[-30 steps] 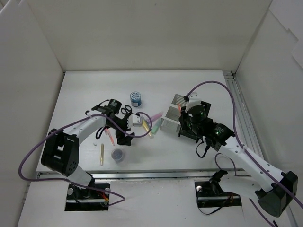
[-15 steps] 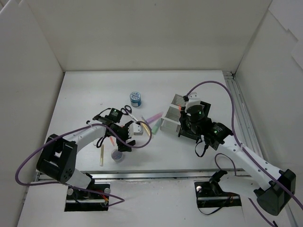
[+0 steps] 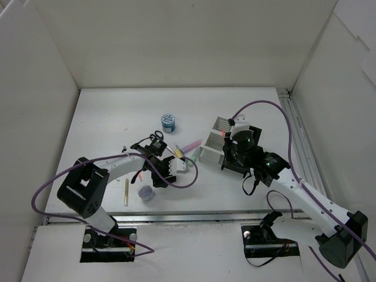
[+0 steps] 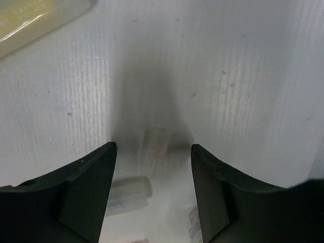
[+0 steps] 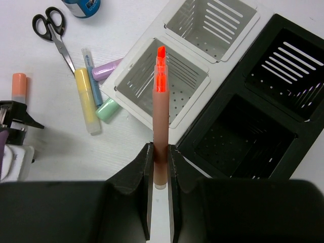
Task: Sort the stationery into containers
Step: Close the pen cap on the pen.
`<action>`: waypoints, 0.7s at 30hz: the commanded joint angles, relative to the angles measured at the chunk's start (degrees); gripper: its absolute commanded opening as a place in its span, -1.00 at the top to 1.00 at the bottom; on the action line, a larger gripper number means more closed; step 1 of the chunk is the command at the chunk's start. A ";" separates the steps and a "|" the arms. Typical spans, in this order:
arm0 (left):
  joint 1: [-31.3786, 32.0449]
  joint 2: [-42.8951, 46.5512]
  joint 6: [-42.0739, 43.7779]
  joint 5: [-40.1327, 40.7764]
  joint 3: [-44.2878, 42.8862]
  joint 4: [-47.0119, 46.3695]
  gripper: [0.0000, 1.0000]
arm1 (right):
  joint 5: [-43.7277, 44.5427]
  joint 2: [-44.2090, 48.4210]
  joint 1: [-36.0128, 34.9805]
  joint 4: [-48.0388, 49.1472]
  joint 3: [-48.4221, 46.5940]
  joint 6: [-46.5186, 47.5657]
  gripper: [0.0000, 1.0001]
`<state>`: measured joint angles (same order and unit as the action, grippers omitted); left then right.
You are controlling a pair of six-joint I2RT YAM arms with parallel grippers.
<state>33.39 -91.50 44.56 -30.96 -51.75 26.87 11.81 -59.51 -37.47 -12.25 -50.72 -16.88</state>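
Observation:
My right gripper [image 5: 160, 152] is shut on an orange marker [image 5: 161, 116], which stands upright over the white mesh organizer [image 5: 215, 38]; the black holder [image 5: 298, 131] is beside it. In the top view my left gripper [image 3: 183, 166] hovers low over the table next to the yellow pen [image 3: 179, 154], green pen [image 3: 191, 158] and purple pen [image 3: 191, 144]. Its jaws are open, with a small clear piece on the table between the fingers [image 4: 91, 177]. The yellow pen [image 4: 30, 23] lies just beyond them. The scissors [image 5: 50, 28], blue tin [image 3: 169, 122] and purple jar [image 3: 145, 192] rest on the table.
A gold pen [image 3: 126, 191] lies near the front left edge. Another orange pen [image 5: 18, 83] lies by the left arm. White walls surround the table [image 3: 117, 111] on three sides. A metal rail [image 3: 294, 123] runs along its right edge.
The left gripper has moved down close to the table, and its jaws have narrowed. The right gripper and its marker have stayed put.

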 commanded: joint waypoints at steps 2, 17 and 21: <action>0.36 -2.10 -1.14 3.53 -2.83 0.99 -0.11 | 2.69 1.58 0.38 1.88 -2.63 -1.13 1.00; 0.89 -5.27 -0.53 3.64 -5.02 4.49 0.86 | 3.13 0.09 0.38 1.79 -3.68 -0.52 1.00; -2.52 -2.55 2.46 -4.61 -10.38 11.08 1.00 | 2.69 -0.09 0.38 1.97 -3.69 0.45 1.00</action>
<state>33.26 -96.09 43.75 -29.15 -57.87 30.68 13.30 -59.46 -37.45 -12.27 -51.29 -17.10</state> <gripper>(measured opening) 0.066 0.093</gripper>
